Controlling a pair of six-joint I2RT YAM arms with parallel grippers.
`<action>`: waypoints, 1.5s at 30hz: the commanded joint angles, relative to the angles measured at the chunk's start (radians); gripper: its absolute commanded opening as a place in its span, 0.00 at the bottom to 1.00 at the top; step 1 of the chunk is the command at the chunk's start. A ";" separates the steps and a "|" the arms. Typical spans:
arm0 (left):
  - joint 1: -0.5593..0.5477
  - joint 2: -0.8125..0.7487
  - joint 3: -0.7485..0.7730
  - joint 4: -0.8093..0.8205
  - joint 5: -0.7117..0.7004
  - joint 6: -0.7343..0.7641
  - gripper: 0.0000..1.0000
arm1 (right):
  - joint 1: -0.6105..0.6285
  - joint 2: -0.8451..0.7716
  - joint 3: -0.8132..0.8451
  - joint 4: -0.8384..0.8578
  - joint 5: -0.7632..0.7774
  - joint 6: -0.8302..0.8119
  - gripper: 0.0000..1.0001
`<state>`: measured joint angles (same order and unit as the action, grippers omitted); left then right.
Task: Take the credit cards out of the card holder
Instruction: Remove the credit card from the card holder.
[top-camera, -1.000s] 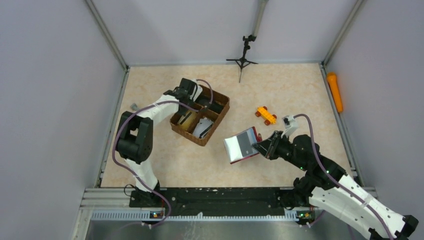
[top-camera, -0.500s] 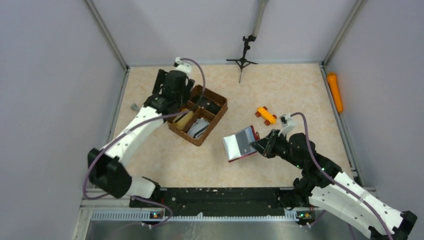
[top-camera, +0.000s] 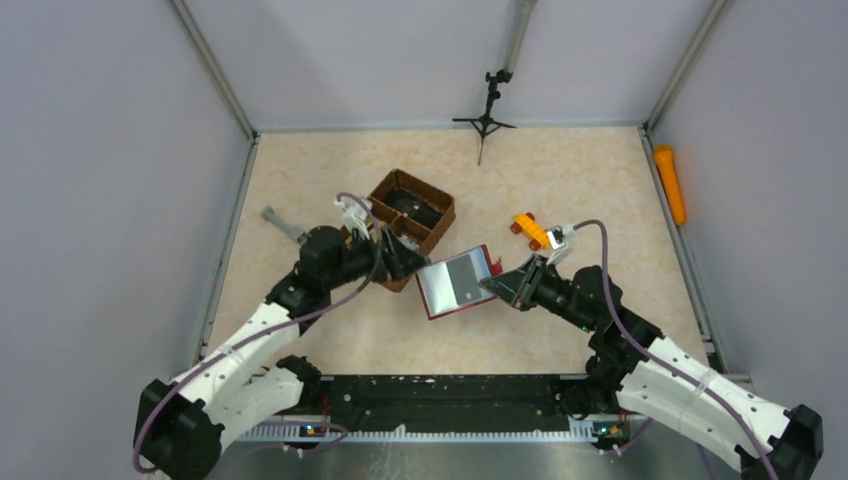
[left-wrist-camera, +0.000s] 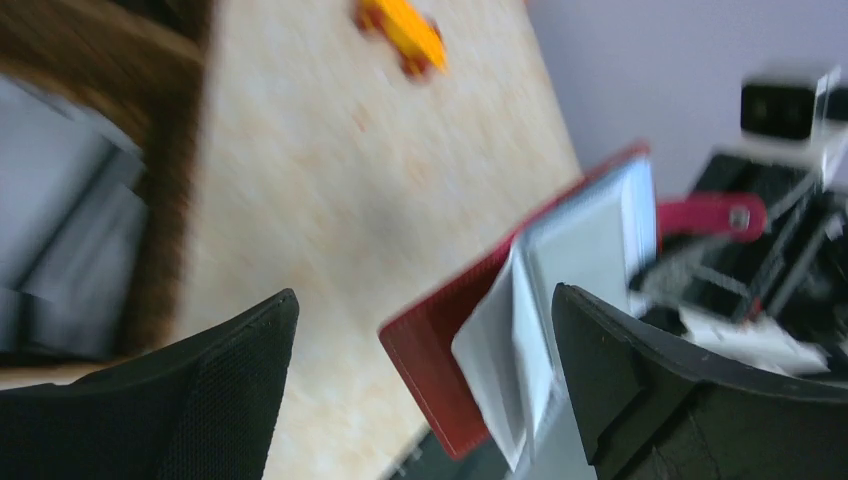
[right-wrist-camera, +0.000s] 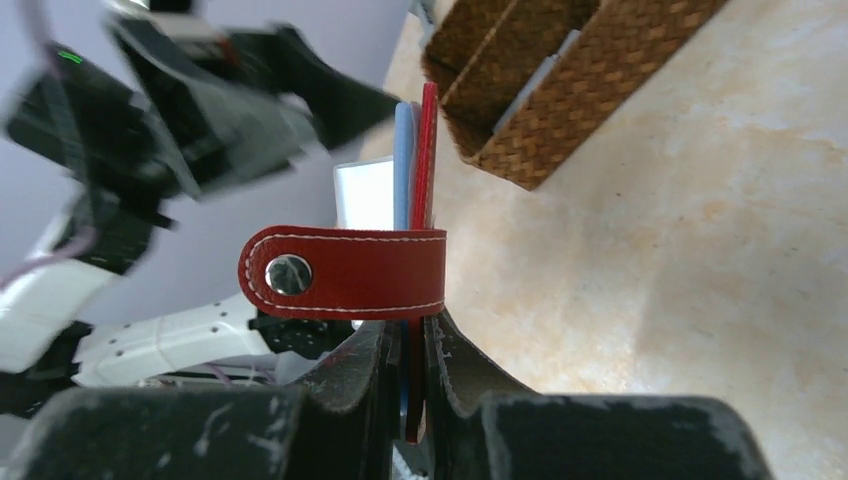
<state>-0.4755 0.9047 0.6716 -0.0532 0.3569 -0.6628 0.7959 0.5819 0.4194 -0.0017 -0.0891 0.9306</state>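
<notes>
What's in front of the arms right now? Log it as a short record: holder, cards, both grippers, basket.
card holder: red, held at its tab end, inside facing up
credit cards: a grey one shows inside the holder
right gripper: shut on card holder
left gripper: open, empty, at the holder's other end
basket: woven, behind the left gripper

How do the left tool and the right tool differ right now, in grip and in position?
The left tool is wide open and holds nothing; the right tool is shut on the card holder. The left tool sits at the holder's free edge, beside the basket; the right tool pinches the edge with the snap tab. Both face the holder, from opposite sides.
</notes>
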 joint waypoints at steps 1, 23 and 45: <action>-0.124 -0.025 -0.202 0.460 0.260 -0.360 0.99 | -0.007 -0.036 -0.038 0.180 -0.029 0.089 0.00; -0.176 0.048 -0.326 0.622 0.262 -0.358 0.77 | -0.007 -0.053 -0.152 0.363 -0.041 0.212 0.00; -0.175 0.126 -0.283 0.586 0.276 -0.258 0.00 | -0.006 0.170 -0.128 0.582 -0.260 0.192 0.00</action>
<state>-0.6491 1.0195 0.3290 0.4988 0.6273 -0.9653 0.7883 0.7483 0.2413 0.4168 -0.2432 1.1179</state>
